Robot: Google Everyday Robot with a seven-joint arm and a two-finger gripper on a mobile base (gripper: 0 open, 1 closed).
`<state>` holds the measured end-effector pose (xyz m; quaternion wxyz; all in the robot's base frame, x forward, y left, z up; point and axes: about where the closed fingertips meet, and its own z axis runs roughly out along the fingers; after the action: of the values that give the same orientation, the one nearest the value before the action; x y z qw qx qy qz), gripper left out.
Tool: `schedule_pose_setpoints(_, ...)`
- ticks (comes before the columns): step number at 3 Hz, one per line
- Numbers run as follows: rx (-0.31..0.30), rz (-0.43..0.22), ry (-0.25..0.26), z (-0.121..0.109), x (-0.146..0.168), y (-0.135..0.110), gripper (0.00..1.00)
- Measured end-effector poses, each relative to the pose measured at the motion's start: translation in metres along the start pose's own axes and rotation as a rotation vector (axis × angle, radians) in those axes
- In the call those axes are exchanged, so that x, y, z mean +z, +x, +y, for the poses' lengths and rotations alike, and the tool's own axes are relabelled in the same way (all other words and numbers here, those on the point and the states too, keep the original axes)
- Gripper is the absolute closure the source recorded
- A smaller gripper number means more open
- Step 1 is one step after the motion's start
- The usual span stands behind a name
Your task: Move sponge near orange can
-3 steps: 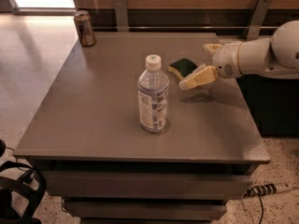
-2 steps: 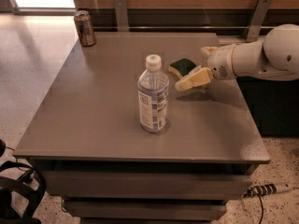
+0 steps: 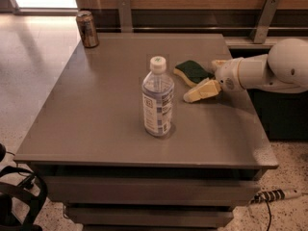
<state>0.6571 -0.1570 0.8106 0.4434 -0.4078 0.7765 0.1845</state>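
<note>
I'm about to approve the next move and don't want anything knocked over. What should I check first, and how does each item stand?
1. Gripper at the sponge: ok. It sits at the sponge's right end, on the right side of the table.
2. Sponge gripped: not ok. The fingers stand apart and the sponge lies flat on the table.
3. Orange can upright: ok. It stands at the far left corner.
4. Bottle out of the way: ok. It stands upright mid-table, to the front left of the sponge, well in front of a straight line toward the can.
5. Room to set down by the can: ok. Bare tabletop shows to its right.
</note>
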Motion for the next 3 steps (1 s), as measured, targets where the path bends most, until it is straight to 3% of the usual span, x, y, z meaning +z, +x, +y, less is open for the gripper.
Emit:
schedule_pose_setpoints(1,0.000,0.001,-0.005,0.0019,0.0030,-0.0001,0.24)
schedule_pose_setpoints(3,-0.001,0.001,-0.009,0.0029,0.0037,-0.0023,0.85)
